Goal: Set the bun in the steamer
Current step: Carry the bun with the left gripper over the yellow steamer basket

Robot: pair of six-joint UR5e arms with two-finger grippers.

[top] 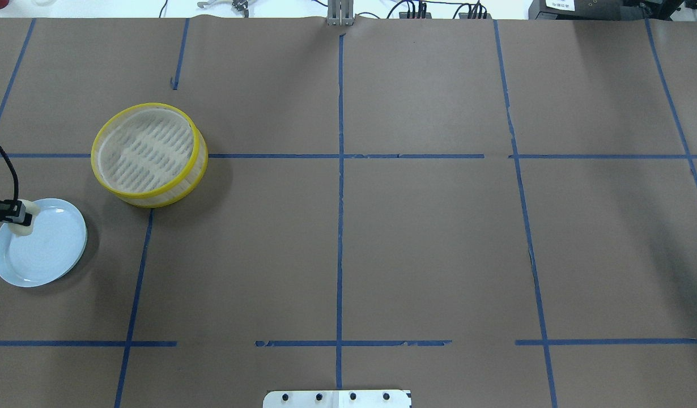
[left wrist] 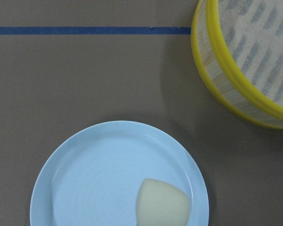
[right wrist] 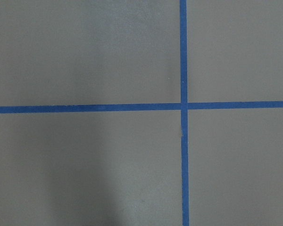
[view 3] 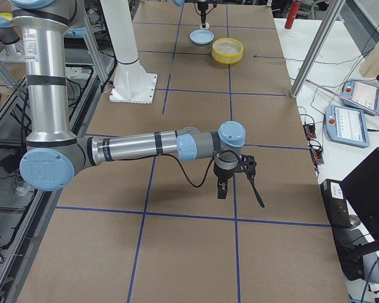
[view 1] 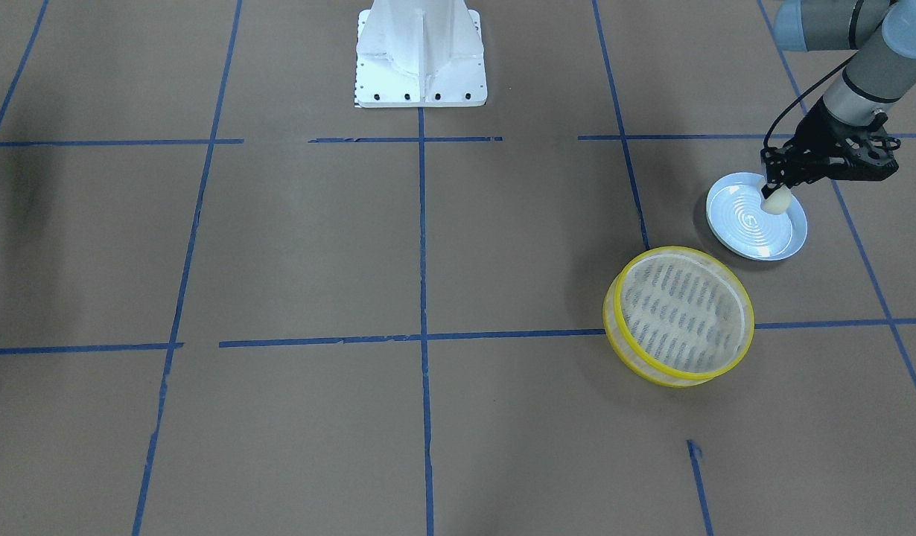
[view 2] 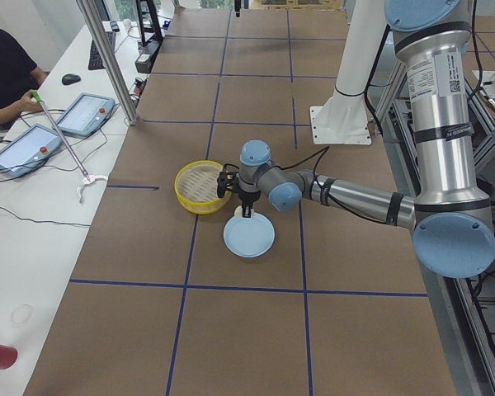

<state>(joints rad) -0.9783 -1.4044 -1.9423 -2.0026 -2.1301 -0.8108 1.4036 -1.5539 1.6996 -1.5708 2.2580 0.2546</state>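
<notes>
The bun (view 1: 777, 201) is a small cream lump between the fingers of my left gripper (view 1: 769, 187), over the edge of the pale blue plate (view 1: 741, 223). The gripper is shut on it. The bun is held clear of the plate. It shows at the bottom of the left wrist view (left wrist: 160, 205), and in the overhead view (top: 21, 228) at my left gripper (top: 18, 215). The steamer (view 1: 681, 251), yellow-rimmed with a slotted base, stands empty beside the plate (top: 42, 255). My right gripper (view 3: 222, 187) shows only in the exterior right view; it is open.
The table is brown paper with a blue tape grid. The white robot base (view 1: 421, 52) stands at the table's edge. The steamer (top: 196, 148) is a short way from the plate, with a narrow gap between them (left wrist: 212, 75). An operator and tablets are on the side bench (view 2: 25, 144).
</notes>
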